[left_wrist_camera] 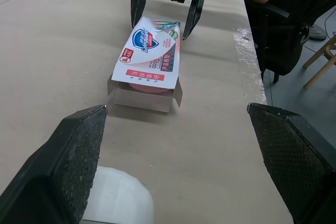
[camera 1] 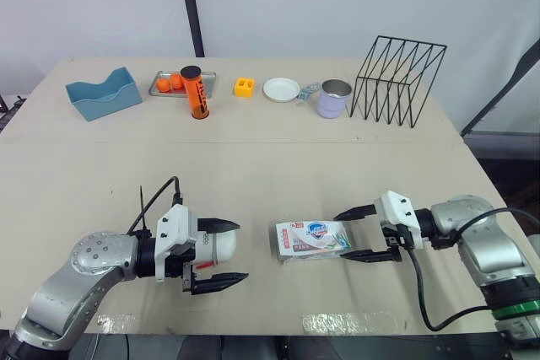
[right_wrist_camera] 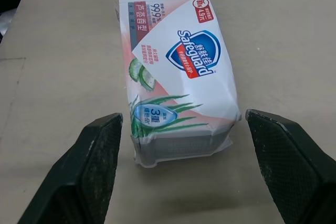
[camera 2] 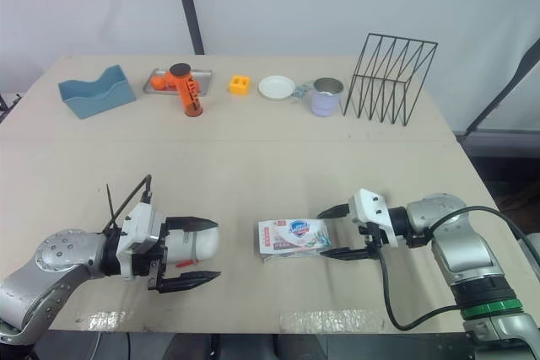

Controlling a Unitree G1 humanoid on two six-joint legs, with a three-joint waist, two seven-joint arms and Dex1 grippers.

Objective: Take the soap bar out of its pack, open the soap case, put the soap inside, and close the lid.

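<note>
The right gripper (camera 1: pixel 341 235) lies low over the table (camera 1: pixel 253 158) with its fingers (right_wrist_camera: pixel 100 166) spread wide. They straddle the sealed end of the soap pack (camera 1: pixel 310 238), one finger on each side, and neither touches it. The pack lies flat on the table and runs lengthwise away from those fingertips toward the left gripper (camera 1: pixel 243 251). The end of the pack that faces the left gripper is open, with its flaps splayed, and the pink soap (left_wrist_camera: pixel 149 86) shows inside. The left gripper's fingers (left_wrist_camera: pixel 73 150) are also parted wide and point at that open end, with a strip of table between their tips and the pack. A white rounded soap case (camera 1: pixel 221 246) sits between them, back near the palm and close against one finger; whether that finger presses on it cannot be told. Well beyond both sets of fingertips, along the far side of the table, stand a blue tray (camera 1: pixel 103 94), a metal tray (camera 1: pixel 162 90) with small orange pieces, an orange bottle (camera 1: pixel 196 93) with a black cap, a yellow block (camera 1: pixel 244 86), a white plate (camera 1: pixel 281 88), a lavender mug (camera 1: pixel 334 99) and a black wire rack (camera 1: pixel 398 80). A patch of clear tape (camera 1: pixel 337 322) lies on the near edge of the table, nearer the camera than the right fingers.
</note>
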